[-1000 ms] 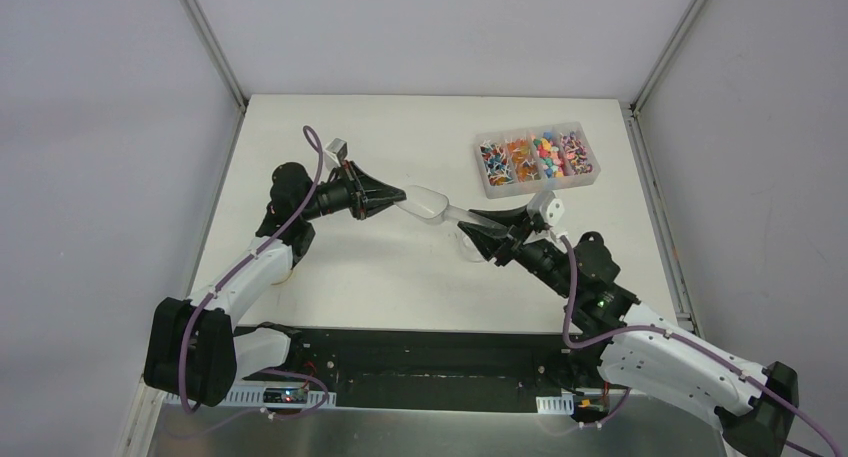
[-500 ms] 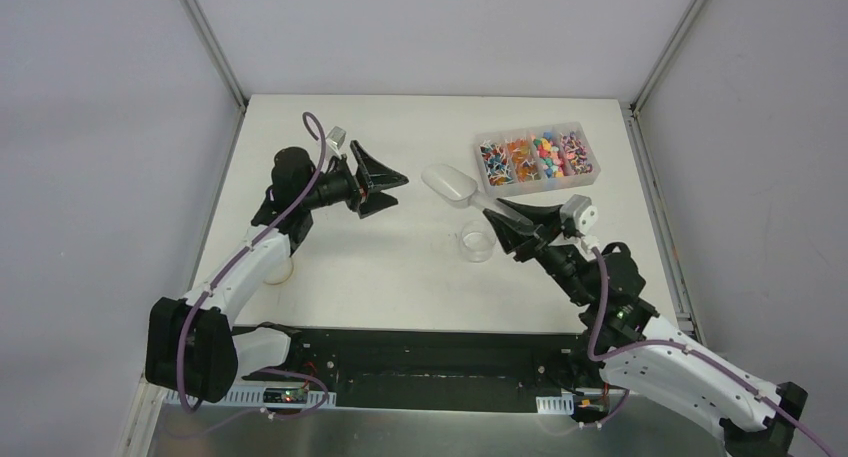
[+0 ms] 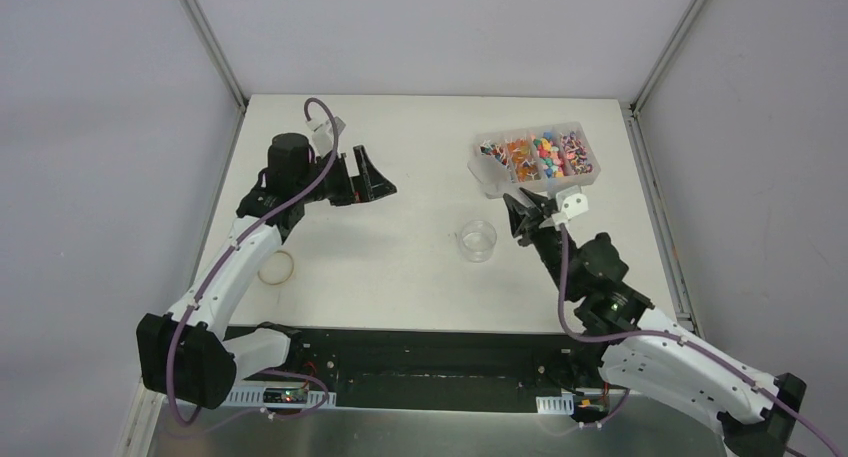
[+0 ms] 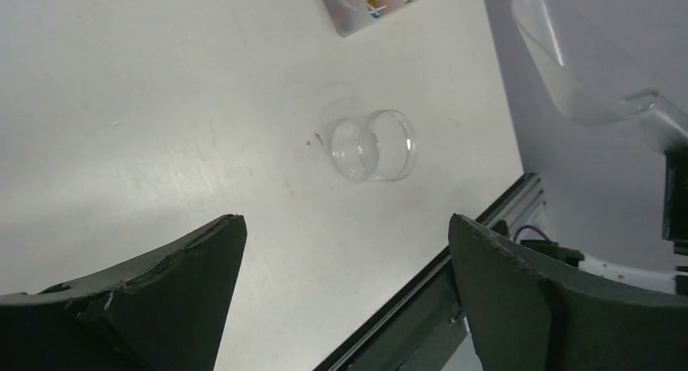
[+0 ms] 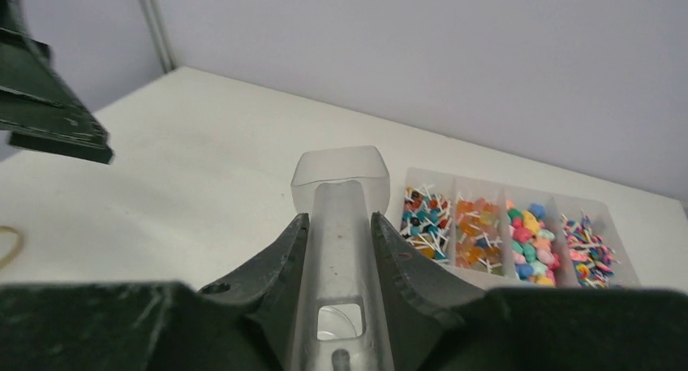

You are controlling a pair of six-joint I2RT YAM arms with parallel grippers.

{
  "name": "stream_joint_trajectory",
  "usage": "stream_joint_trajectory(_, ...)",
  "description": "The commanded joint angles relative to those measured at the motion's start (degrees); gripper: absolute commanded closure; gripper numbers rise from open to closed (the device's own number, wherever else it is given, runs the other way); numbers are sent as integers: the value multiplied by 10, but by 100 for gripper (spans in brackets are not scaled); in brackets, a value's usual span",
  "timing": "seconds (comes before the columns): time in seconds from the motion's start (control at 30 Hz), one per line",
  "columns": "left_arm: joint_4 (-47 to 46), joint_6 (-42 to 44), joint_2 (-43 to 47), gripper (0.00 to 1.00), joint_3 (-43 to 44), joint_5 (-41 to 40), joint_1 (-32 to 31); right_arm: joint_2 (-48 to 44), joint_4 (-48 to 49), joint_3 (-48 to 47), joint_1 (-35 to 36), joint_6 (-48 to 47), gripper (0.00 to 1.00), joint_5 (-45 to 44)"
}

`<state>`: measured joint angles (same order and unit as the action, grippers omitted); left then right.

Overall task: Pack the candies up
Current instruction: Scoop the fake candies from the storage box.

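Jar (image 4: 374, 144) shows from left wrist, sorted candies (image 5: 526, 235) from right wrist.

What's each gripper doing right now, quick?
Left gripper: open, holding nothing.
Right gripper: closed on the handle of the clear scoop.

White table (image 3: 400, 267): jar (image 3: 478, 240), tray (image 3: 580, 180) of candies (image 3: 546, 149), band (image 3: 277, 268).

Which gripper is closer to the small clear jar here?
Right. The right gripper, holding the clear scoop, is high above the table, off to the jar's right. The left gripper, open, hangs well off to the jar's left and farther back.
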<state>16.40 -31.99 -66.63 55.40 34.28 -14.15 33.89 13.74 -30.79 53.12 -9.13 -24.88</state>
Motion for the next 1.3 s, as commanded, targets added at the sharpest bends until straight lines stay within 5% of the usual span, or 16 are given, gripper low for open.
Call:
stream_joint_trajectory(0.0,36,113,53,1,-8,-100,0,59,-34,-65,-7,-24,100,-95)
stream_joint_trajectory(0.17,29,140,85,1,-48,-145,-6,163,-120,-141,-56,14,100,-103)
stream_joint_trajectory(0.53,35,141,113,1,-53,-170,-18,336,-246,-286,-203,71,100,43)
stream_joint_trajectory(0.83,37,146,114,1,-51,-178,-32,409,-269,-333,-233,80,100,94)
stream_joint_trajectory(1.27,40,148,118,1,-52,-184,-32,489,-239,-343,-237,60,100,60)
